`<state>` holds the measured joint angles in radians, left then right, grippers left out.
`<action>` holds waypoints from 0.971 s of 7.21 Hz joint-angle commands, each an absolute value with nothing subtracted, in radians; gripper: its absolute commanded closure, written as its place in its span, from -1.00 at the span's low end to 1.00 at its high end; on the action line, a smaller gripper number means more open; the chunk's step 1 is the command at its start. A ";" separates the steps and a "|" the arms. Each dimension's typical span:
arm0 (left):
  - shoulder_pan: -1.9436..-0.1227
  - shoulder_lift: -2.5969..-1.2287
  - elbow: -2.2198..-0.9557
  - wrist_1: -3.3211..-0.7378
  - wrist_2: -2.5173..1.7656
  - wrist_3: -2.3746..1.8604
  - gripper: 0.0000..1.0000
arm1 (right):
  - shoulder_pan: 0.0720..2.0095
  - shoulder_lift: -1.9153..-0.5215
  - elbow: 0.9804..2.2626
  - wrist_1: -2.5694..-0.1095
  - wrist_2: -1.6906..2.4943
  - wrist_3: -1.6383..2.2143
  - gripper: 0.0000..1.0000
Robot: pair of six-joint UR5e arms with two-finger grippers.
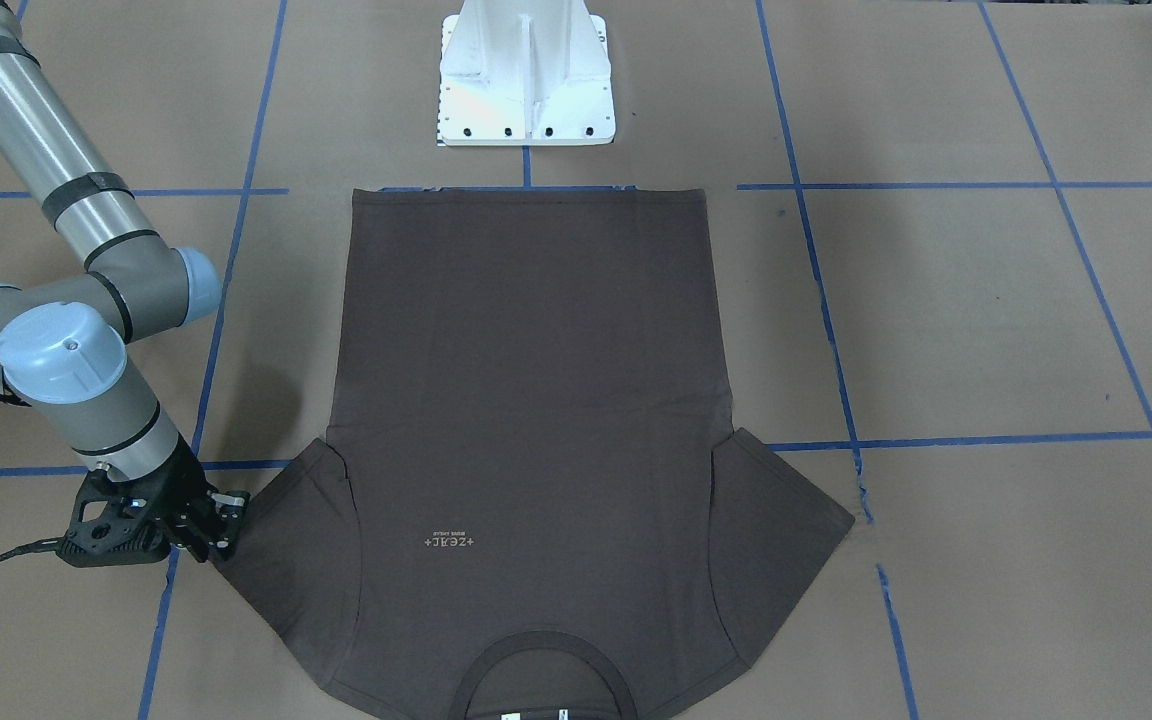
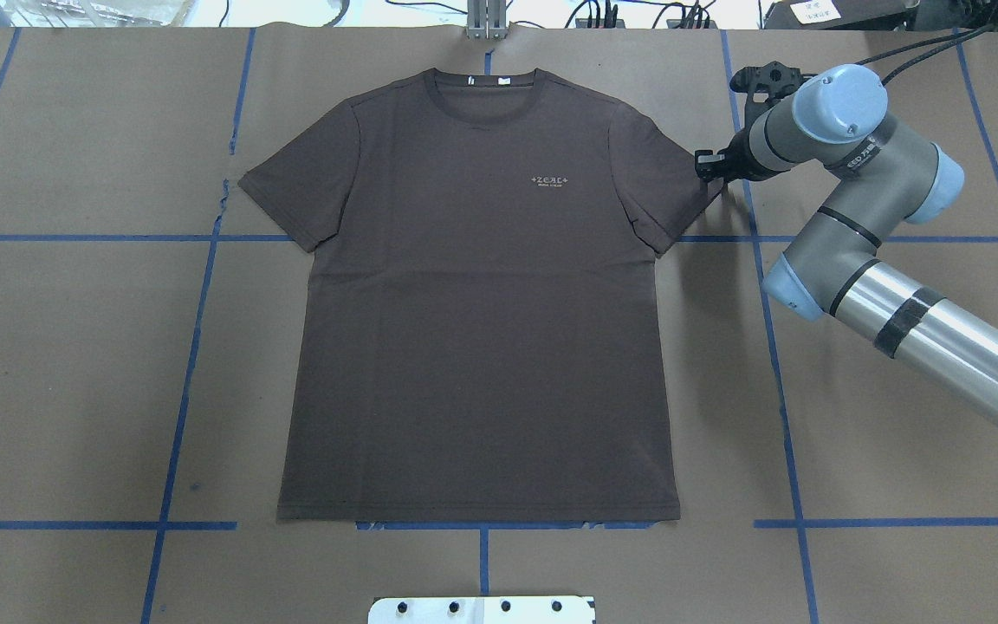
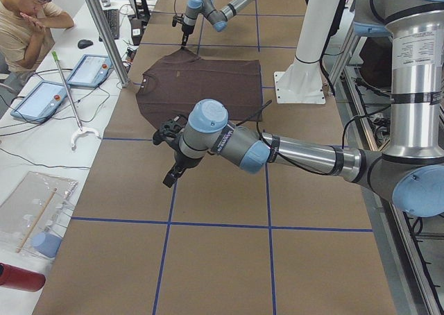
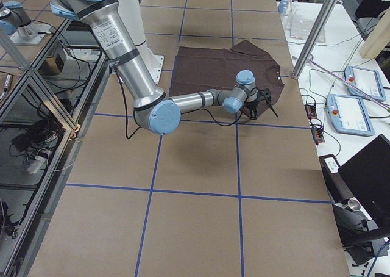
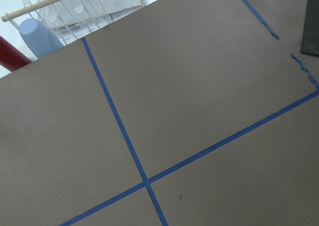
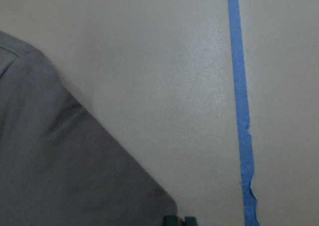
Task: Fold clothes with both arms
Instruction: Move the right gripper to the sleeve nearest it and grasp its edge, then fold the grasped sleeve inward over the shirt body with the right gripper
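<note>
The dark brown-grey T-shirt (image 1: 536, 400) (image 2: 473, 329) lies flat and spread out, collar away from the robot's base and chest logo facing up. My right gripper (image 2: 711, 169) (image 1: 221, 535) is low at the outer corner of one sleeve. In the right wrist view its fingertips (image 6: 174, 220) show close together at that sleeve corner (image 6: 60, 161), so it looks shut on the fabric. My left gripper (image 3: 170, 176) hovers over bare table well short of the shirt. It shows only in the exterior left view, so I cannot tell whether it is open or shut.
The white pedestal base (image 1: 526, 80) stands behind the shirt's hem. Blue tape lines (image 2: 196, 347) cross the brown paper. A person (image 3: 24, 16) sits at a side table with tablets (image 3: 90, 69). A blue cup (image 5: 40, 37) lies past the table's edge.
</note>
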<state>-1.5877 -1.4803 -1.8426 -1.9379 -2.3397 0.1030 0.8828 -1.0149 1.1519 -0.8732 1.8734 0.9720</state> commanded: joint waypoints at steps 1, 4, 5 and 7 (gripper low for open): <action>-1.588 -1.480 -1.842 -1.937 -2.341 0.103 -1.00 | 0.884 -0.970 1.155 -0.899 1.868 0.985 1.00; -1.588 -1.480 -1.844 -1.937 -2.345 0.103 -1.00 | 0.871 -0.857 1.204 -1.081 1.847 1.093 1.00; -1.588 -1.480 -1.844 -1.937 -2.345 0.101 -1.00 | 0.818 -0.785 1.200 -1.138 1.768 1.197 1.00; -1.588 -1.480 -1.845 -1.936 -2.345 0.100 -1.00 | 0.729 -0.685 1.145 -1.169 1.634 1.346 1.00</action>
